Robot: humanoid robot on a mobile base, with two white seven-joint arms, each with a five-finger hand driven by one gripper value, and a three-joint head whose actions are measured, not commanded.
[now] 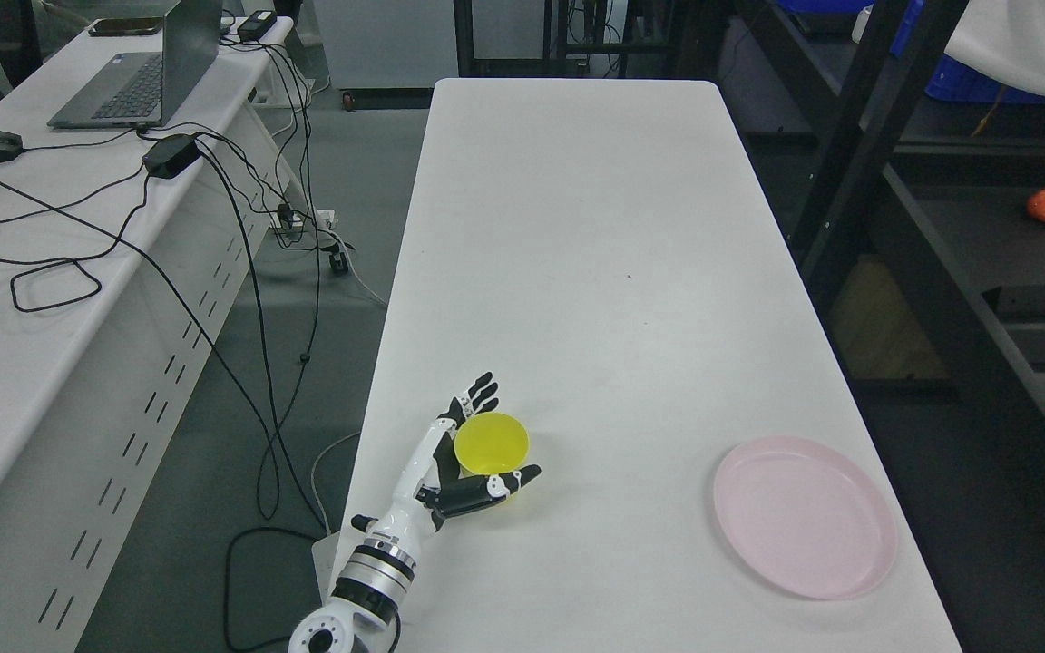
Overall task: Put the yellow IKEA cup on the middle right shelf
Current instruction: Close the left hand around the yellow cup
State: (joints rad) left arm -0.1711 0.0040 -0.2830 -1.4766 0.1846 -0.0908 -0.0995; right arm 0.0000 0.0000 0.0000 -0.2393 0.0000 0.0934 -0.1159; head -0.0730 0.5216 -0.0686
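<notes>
One step only begun: left hand (pixel 477 453) cupped round the yellow IKEA cup (pixel 492 443), fingers spread either side, contact uncertain, near the bench's (pixel 595 272) left edge toward the front corner. Not yet lifted; carry to the dark shelf (pixel 985 227) at right remaining.
</notes>
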